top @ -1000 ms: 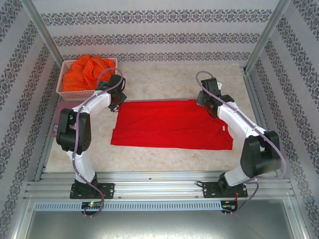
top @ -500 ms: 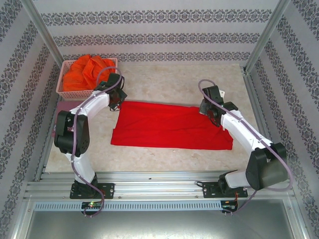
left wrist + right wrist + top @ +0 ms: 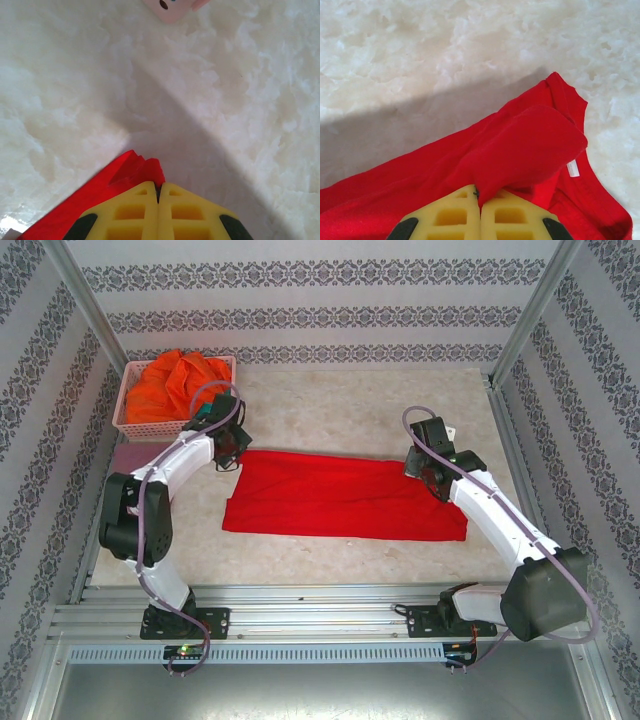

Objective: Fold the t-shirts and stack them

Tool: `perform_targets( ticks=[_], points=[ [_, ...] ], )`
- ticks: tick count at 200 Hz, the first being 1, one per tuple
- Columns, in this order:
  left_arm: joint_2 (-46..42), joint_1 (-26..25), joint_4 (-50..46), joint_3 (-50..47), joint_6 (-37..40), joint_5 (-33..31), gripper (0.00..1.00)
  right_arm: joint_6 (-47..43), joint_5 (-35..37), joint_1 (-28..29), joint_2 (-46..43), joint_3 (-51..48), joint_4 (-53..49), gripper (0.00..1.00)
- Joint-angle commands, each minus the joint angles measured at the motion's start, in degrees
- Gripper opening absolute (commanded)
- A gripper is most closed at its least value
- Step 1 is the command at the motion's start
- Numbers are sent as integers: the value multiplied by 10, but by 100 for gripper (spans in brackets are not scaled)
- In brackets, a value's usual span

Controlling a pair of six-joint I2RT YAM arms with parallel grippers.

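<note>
left wrist, right wrist: left fingers [image 3: 135,212] and right fingers [image 3: 452,212] each pinch the red t-shirt [image 3: 530,145].

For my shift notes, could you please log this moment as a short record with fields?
red t-shirt: spread across mid-table, both far corners pinched
left pincer: shut on the shirt's far left corner
right pincer: shut on its far right edge, near the collar
pink basket: far left corner, holds orange clothes
table: white marbled top

Bright, even light; a soft shadow band crosses the marbled tabletop [image 3: 60,75] diagonally beyond the red t-shirt [image 3: 122,175]; wrist views slightly soft.
</note>
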Motion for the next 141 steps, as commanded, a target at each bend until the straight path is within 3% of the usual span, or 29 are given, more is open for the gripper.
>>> perform_targets(
  ticks=[1,141],
  points=[
    [-28,8,4,-19,16,-13,0,-12,18,3,-15,-7,-31,0],
    [-111,8,-5,-149,4,41,0,-19,8,8,5,-27,-65,0]
  ],
)
